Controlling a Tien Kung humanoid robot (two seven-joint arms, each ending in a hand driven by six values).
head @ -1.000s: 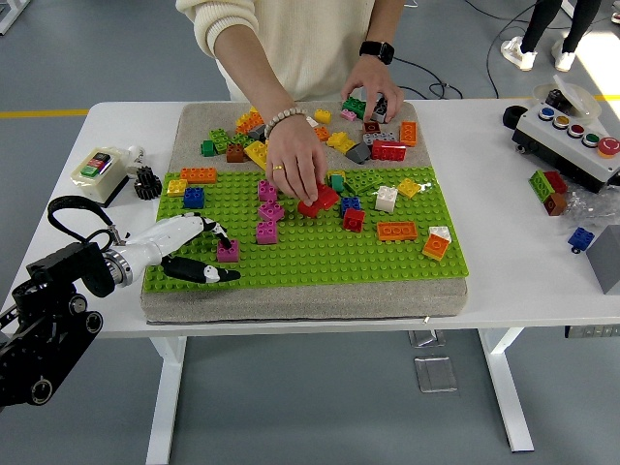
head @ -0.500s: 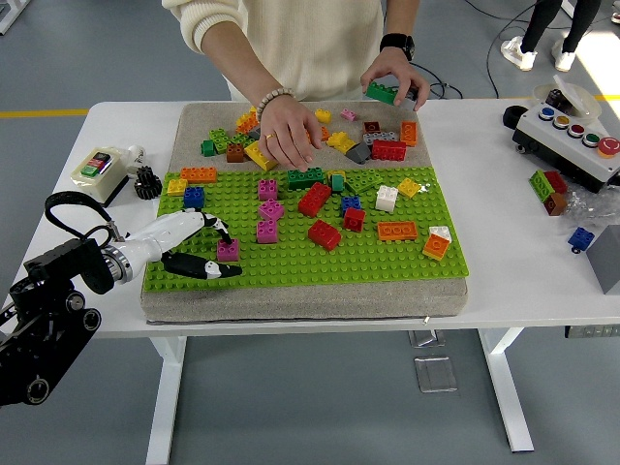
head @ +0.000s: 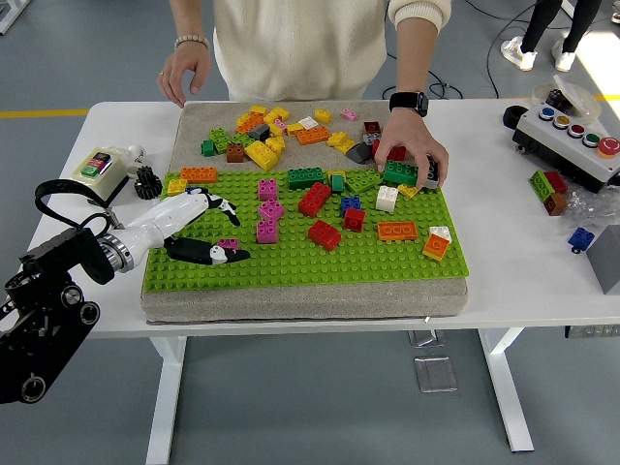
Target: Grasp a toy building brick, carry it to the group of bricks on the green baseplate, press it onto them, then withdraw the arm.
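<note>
1. One white table (head: pixel 504 262) carries everything; a person in a cream top stands at its far side.
2. One grey pad (head: pixel 291 302) lies on the table, with one green baseplate (head: pixel 320 262) covering its near part.
3. One robot arm shows, the left, reaching in from the lower left. Its left hand (head: pixel 199 231) hovers over the baseplate's left part, fingers (head: pixel 221 203) spread above and thumb below, around a small magenta brick (head: pixel 229 246) that sits on the studs; whether they grip it I cannot tell.
4. The person's two hands: one hand (head: pixel 412 145) presses a dark green brick (head: pixel 400 174) at the baseplate's far right; the other hand (head: pixel 184 70) hangs beyond the table's far edge.
5. On the baseplate: three more magenta bricks (head: pixel 267 209) stacked in a column, three red bricks (head: pixel 325 233) near the middle, one white brick (head: pixel 387 199).
6. One button box (head: pixel 572 136) sits at the far right, one smaller switch box (head: pixel 99 167) at the left. No writing is legible.
</note>
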